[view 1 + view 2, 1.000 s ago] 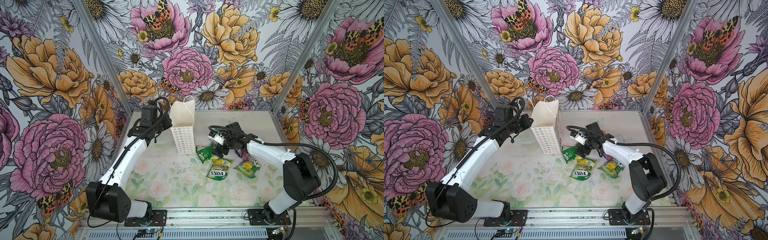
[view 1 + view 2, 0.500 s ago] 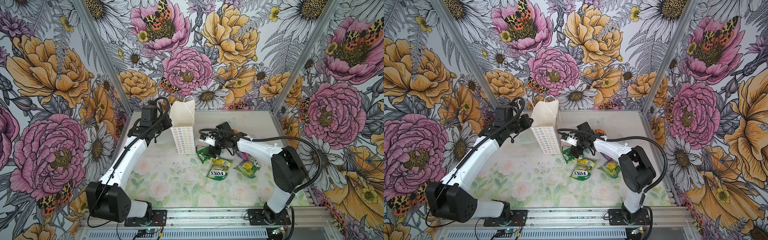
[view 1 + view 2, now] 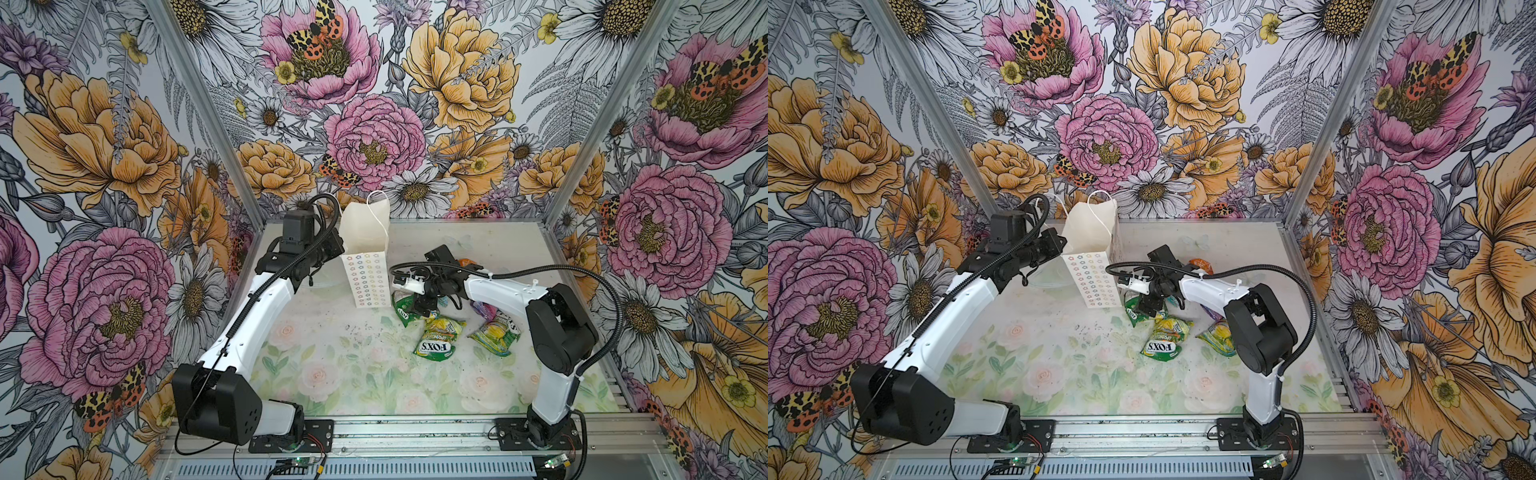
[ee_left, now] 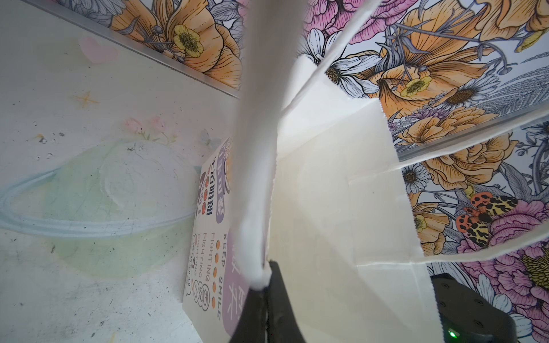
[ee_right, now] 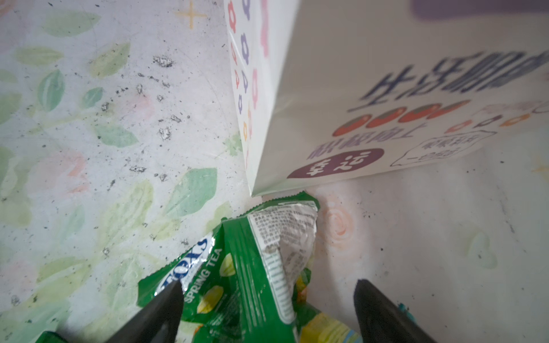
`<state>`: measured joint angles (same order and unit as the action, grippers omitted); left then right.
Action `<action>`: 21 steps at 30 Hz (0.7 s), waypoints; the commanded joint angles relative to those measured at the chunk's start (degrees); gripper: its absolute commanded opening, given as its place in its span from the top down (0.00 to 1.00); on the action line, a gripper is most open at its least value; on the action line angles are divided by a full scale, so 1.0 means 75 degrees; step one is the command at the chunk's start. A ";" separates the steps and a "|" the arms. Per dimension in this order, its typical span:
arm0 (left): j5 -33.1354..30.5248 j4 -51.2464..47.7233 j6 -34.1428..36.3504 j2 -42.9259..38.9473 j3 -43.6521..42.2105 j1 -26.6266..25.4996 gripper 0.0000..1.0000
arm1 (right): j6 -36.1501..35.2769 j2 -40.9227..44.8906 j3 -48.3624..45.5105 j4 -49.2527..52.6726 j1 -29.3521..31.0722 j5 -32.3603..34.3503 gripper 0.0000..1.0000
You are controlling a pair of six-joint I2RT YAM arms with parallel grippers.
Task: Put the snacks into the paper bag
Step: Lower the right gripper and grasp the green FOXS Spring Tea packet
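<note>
The paper bag [image 3: 368, 266] [image 3: 1090, 266] stands upright at the back of the table, mouth open. My left gripper [image 3: 340, 248] [image 3: 1061, 246] [image 4: 266, 277] is shut on the bag's top edge [image 4: 255, 178]. My right gripper [image 3: 430, 305] [image 3: 1158, 305] [image 5: 267, 283] is open, one finger on either side of a green snack packet [image 3: 405, 309] [image 3: 1136, 313] [image 5: 252, 267] that lies against the bag's bottom corner [image 5: 255, 190]. A yellow-green FOX'S packet [image 3: 436, 340] [image 3: 1163, 338], a second yellow-green one [image 3: 494, 332] and a purple one [image 3: 482, 309] lie nearby.
An orange packet [image 3: 467, 262] [image 3: 1200, 264] lies behind the right wrist. Flowered walls close in the table on the back and both sides. The right arm's black cable [image 3: 540, 272] loops above the packets.
The right gripper has moved left toward the bag and now stands over the green packet. The left arm and the bag have not moved.
</note>
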<state>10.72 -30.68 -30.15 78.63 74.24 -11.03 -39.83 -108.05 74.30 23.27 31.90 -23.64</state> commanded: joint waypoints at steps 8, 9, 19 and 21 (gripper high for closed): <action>-0.0058 0.0063 -0.0070 -0.0007 -0.0138 -0.0042 1.00 | -0.0032 -0.0307 0.0148 0.0051 0.0024 0.0408 0.11; -0.0052 0.0055 -0.0061 0.0003 -0.0135 -0.0041 1.00 | -0.0001 -0.0239 0.0097 0.0038 0.0024 0.0413 0.12; -0.0047 0.0071 -0.0081 0.0016 -0.0148 -0.0041 1.00 | 0.0050 0.0058 -0.0273 0.0267 0.0081 0.0864 0.13; -0.0035 0.0071 -0.0081 0.0016 -0.0148 -0.0030 1.00 | 0.0073 0.0043 -0.0292 0.0284 0.0083 0.0890 0.14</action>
<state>10.72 -30.65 -30.15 78.63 73.95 -11.03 -39.92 -109.56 73.23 23.79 32.08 -18.63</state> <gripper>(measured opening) 0.040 0.858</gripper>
